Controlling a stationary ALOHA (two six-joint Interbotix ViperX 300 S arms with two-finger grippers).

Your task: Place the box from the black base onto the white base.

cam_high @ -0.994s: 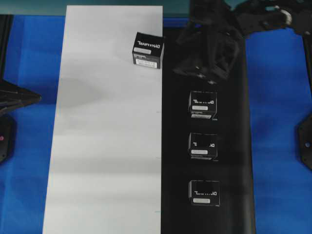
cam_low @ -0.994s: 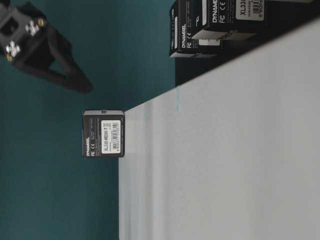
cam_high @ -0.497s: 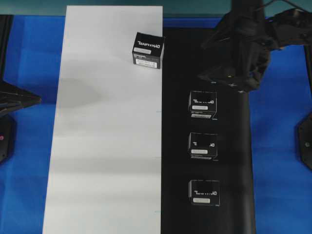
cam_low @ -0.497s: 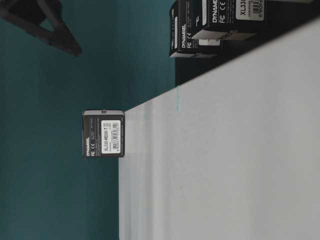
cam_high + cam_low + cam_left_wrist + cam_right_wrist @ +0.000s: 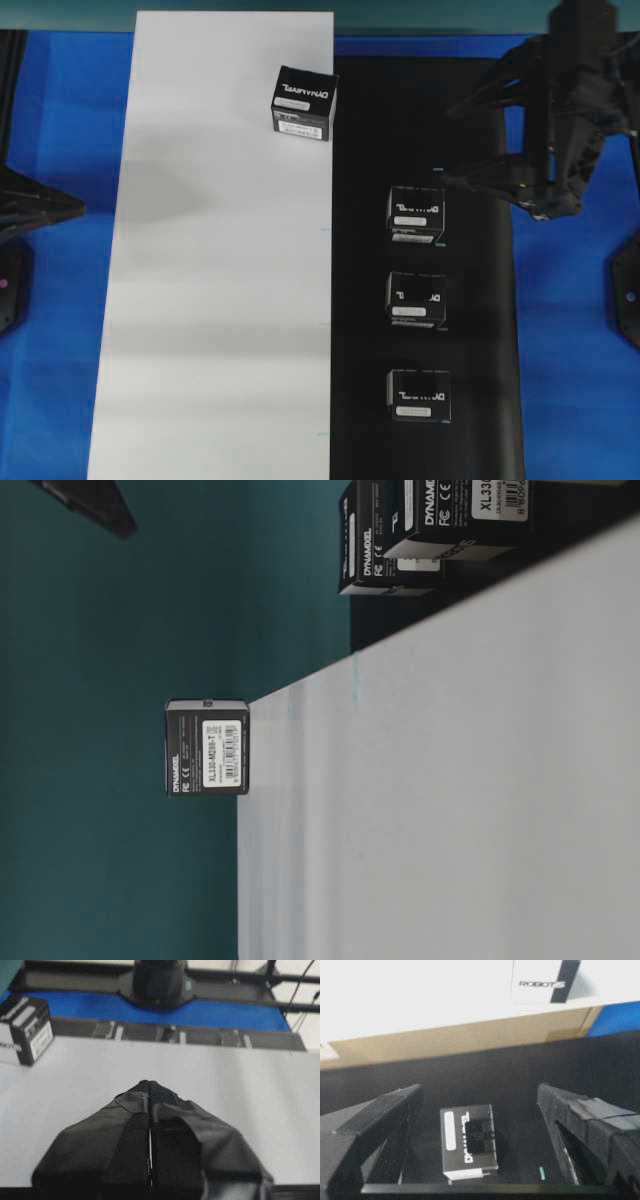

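One box (image 5: pixel 304 102) stands on the white base (image 5: pixel 220 300) near its far right edge; it also shows as the box (image 5: pixel 207 761) and the box (image 5: pixel 25 1030). Three more stand in a row on the black base (image 5: pixel 470 330): a box (image 5: pixel 416 213), a box (image 5: pixel 416 300) and a box (image 5: pixel 419 394). My right gripper (image 5: pixel 472 140) hangs open above the black base's right side, just past the far box of the row. That box (image 5: pixel 468 1142) lies low between the spread fingers (image 5: pixel 380 1120), untouched. My left gripper (image 5: pixel 150 1084) is shut and empty beside the white base (image 5: pixel 210 1075).
Blue table surface (image 5: pixel 570 350) surrounds both bases. The left arm (image 5: pixel 30 205) rests at the table's left edge. Arm mounts sit at the right edge (image 5: pixel 625 295). The white ROBOTIS side of the box on the white base shows beyond the black base.
The right gripper, still open, has swung from above the black base's far end toward the right and nearer the row of boxes. The boxes and left arm have not moved.
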